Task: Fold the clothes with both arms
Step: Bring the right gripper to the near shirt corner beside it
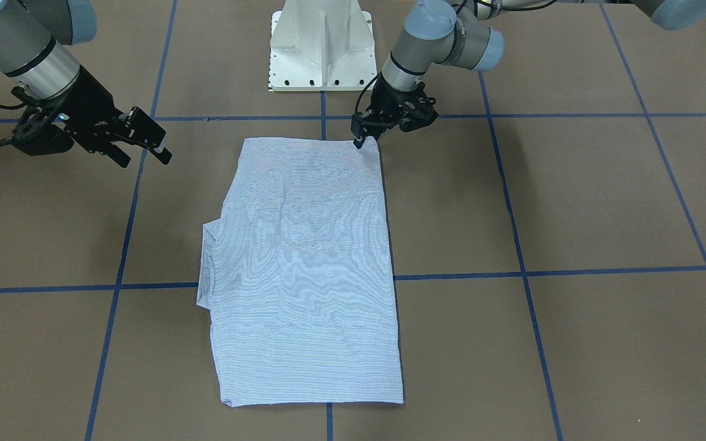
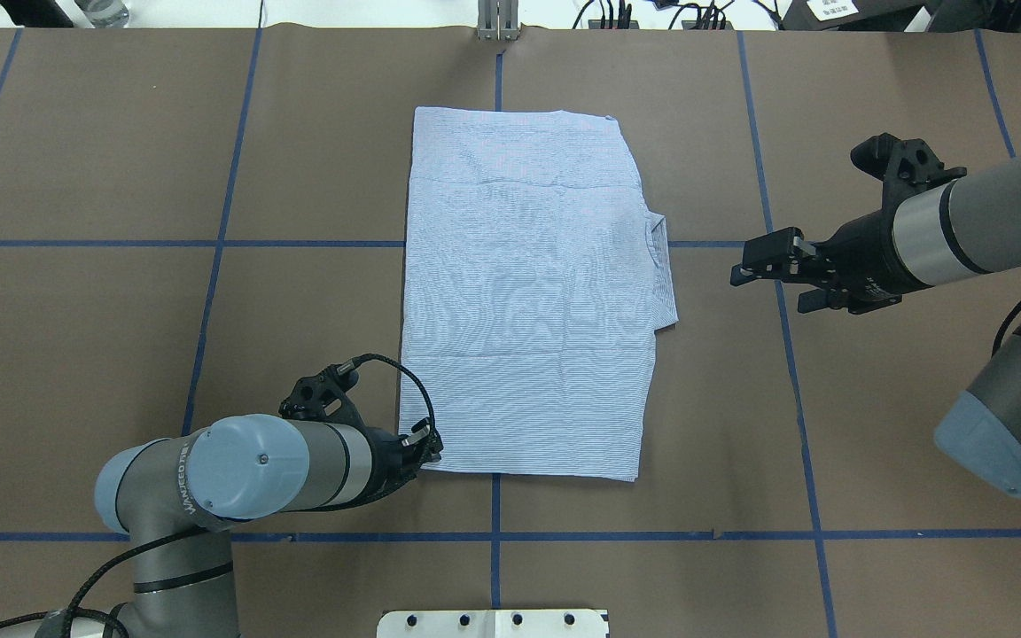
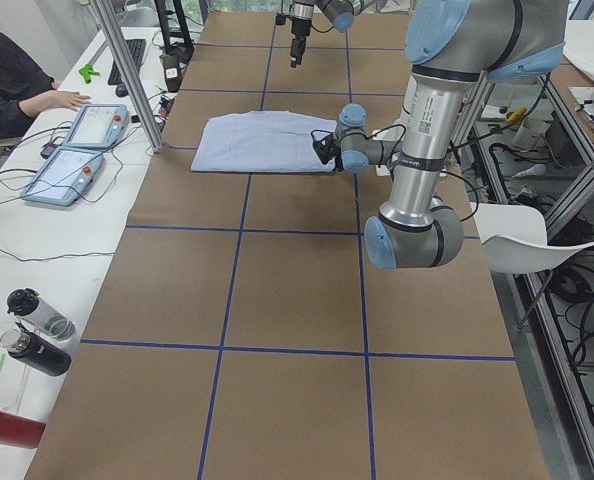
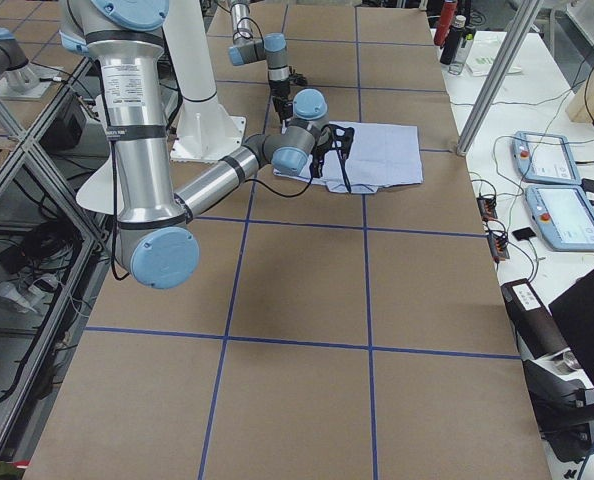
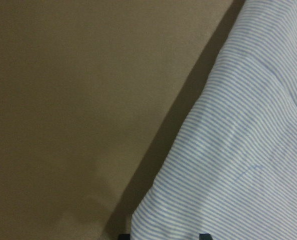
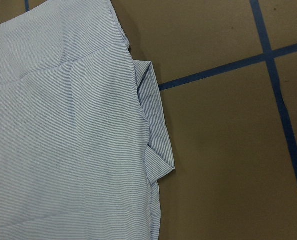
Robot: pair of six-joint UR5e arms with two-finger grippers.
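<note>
The pinstriped shirt point(image 1: 304, 263) lies folded flat in a long rectangle at the table's middle point(image 2: 528, 283). Its collar point(image 2: 661, 266) sticks out on the robot's right side and shows in the right wrist view point(image 6: 156, 135). My left gripper point(image 1: 362, 142) is low at the shirt's near left corner point(image 2: 429, 450). In the left wrist view point(image 5: 163, 236) its jaws stand a little apart with striped cloth point(image 5: 238, 150) between them. My right gripper point(image 2: 741, 270) is open and empty, above the table beside the collar point(image 1: 144, 156).
The white pedestal base point(image 1: 321, 49) stands at the robot's edge of the table. Blue tape lines point(image 2: 209, 310) cross the brown table. Two teach pendants point(image 3: 77, 150), an operator point(image 3: 17, 80) and bottles point(image 3: 32, 330) are at the far side.
</note>
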